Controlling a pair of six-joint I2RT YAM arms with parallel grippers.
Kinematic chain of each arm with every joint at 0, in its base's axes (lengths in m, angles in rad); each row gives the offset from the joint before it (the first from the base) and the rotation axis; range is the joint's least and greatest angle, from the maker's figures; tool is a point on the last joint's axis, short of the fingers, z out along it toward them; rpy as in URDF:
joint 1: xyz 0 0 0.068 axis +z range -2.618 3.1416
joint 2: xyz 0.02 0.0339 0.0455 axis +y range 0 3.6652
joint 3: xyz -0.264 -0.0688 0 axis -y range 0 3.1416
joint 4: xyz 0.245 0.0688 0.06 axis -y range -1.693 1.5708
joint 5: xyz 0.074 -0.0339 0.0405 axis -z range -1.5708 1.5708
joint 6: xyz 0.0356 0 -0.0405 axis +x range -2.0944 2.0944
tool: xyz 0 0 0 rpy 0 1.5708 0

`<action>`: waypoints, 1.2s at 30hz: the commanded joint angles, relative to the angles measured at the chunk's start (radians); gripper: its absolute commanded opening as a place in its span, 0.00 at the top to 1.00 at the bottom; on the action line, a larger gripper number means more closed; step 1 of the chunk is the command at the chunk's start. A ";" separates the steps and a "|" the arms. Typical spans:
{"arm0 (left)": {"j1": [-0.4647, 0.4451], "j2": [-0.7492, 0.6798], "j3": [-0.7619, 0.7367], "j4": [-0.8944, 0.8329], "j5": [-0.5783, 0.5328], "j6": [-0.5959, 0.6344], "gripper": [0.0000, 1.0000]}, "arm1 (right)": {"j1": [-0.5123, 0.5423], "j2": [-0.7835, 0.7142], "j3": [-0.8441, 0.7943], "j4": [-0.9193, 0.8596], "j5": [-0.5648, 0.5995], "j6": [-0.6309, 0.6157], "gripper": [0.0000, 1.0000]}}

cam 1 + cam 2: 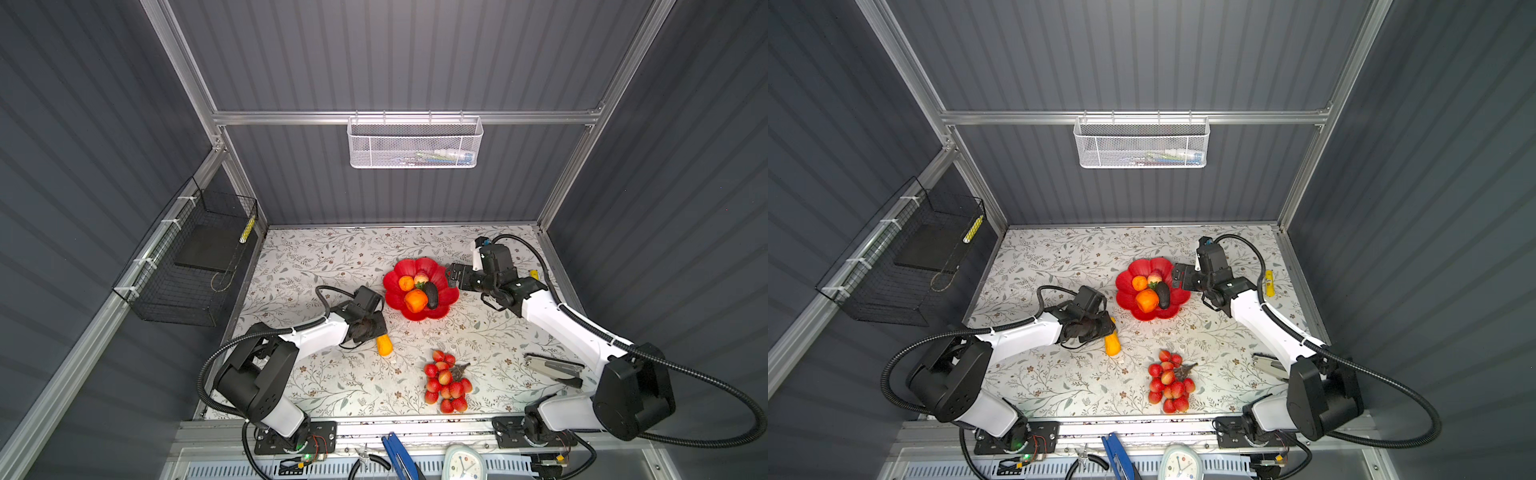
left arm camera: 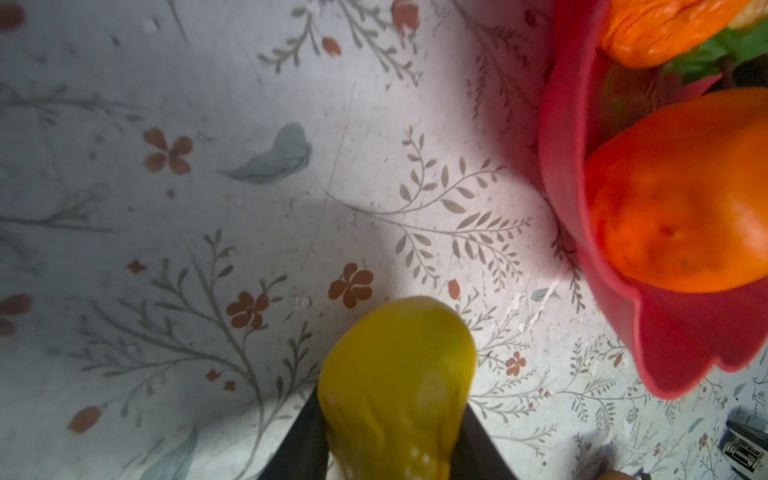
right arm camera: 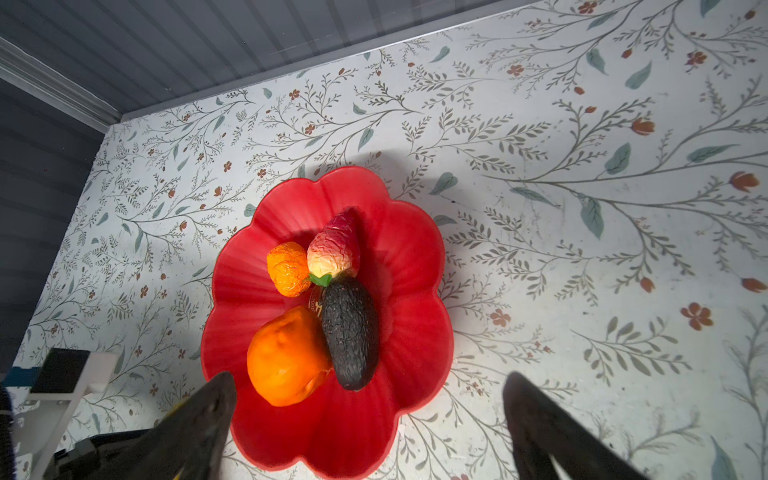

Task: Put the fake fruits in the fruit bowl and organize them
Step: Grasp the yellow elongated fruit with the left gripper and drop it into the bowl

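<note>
The bowl (image 1: 428, 312) (image 1: 1129, 276) sits on the floral table (image 1: 332, 257) and holds four fruits packed together. The small orange (image 1: 406, 283) is toward its left, with the pink fruit (image 1: 422, 276) just beside it toward the back. The big orange (image 1: 415, 300) is at its front, touching the dark oval (image 1: 431, 294) on its right. The left gripper (image 2: 390, 411) is pinched on the gourd (image 1: 384, 345) (image 2: 395, 374), one dark finger against each side. The gourd is near the bowl's front left, outside the rim; whether it is off the table cannot be told. The right gripper (image 3: 370, 378) is at the bowl's right edge with its jaws spread wide, and in the right wrist view the rim (image 3: 407, 257) shows between the two fingers. The berries (image 1: 446, 382) (image 1: 1169, 384) lie on the table well in front of the bowl. The stapler (image 1: 555, 368) lies farther out, to the bowl's front right.
</note>
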 commanded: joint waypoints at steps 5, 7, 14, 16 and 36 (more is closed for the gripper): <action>0.015 -0.009 0.350 -0.214 -0.092 0.316 0.70 | -0.016 -0.035 -0.029 0.029 0.014 -0.010 0.01; 0.020 0.058 0.454 -0.229 -0.074 0.358 0.70 | -0.019 -0.043 -0.036 0.033 0.011 -0.007 0.01; 0.027 0.362 0.751 -0.273 -0.037 0.426 0.69 | -0.026 -0.107 -0.072 0.012 0.009 0.007 0.01; 0.029 0.417 0.793 -0.275 -0.032 0.428 0.69 | -0.028 -0.134 -0.092 0.008 0.008 0.014 0.01; 0.040 0.393 0.795 -0.185 -0.058 0.385 0.14 | -0.028 -0.238 -0.192 -0.188 -0.094 0.100 0.01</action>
